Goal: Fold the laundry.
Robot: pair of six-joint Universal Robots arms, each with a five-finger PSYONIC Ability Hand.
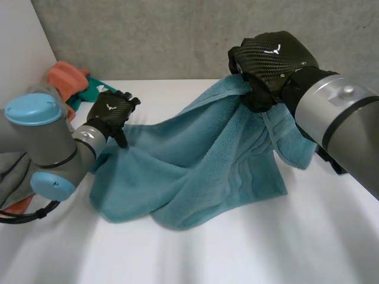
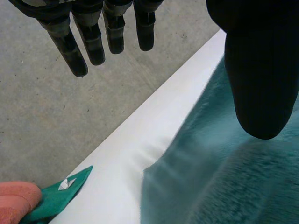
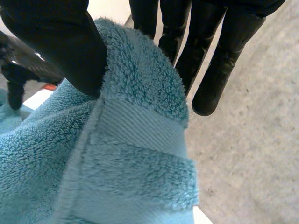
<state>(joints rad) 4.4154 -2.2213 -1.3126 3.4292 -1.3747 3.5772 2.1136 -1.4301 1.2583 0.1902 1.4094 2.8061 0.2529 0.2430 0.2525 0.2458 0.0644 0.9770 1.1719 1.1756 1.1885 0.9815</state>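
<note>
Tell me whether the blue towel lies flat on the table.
No: the right hand holds the towel up by its edge.

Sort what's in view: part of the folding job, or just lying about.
In the job: blue terry towel; right hand pinching its raised edge; left hand, open, at its other end.
Also in the job: crumpled orange cloth and green cloth at the white table's far corner.
</note>
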